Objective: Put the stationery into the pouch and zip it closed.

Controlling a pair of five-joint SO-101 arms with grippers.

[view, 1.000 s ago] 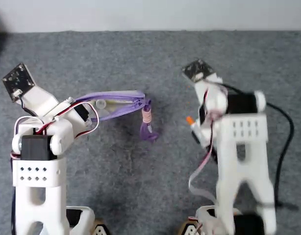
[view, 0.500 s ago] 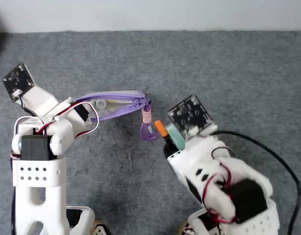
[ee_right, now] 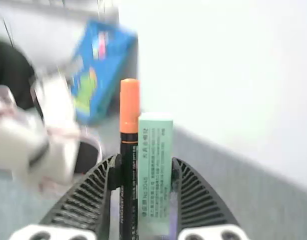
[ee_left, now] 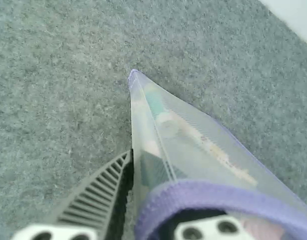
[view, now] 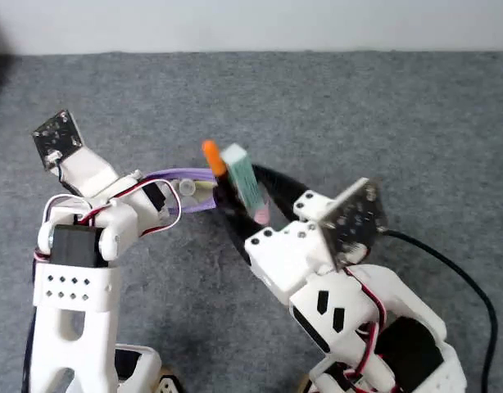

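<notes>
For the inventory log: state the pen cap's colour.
Orange cap, clearest in the right wrist view.

Between my right gripper's (ee_right: 142,167) ribbed matt plastic jaws I see a glossy plastic marker (ee_right: 128,150) and a paper-sleeved eraser (ee_right: 154,165). My left gripper's (ee_left: 143,210) jaws pinch a smooth, clear plastic pouch (ee_left: 193,145) with cloth edging, above rough felt carpet (ee_left: 53,75).

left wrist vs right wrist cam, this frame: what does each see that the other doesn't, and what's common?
Left wrist: the clear pouch with its purple zip edge, and items visible through its wall. Right wrist: the right gripper shut on an orange-capped marker and a green eraser side by side, with a blue box behind. Both: the grey table.
</notes>
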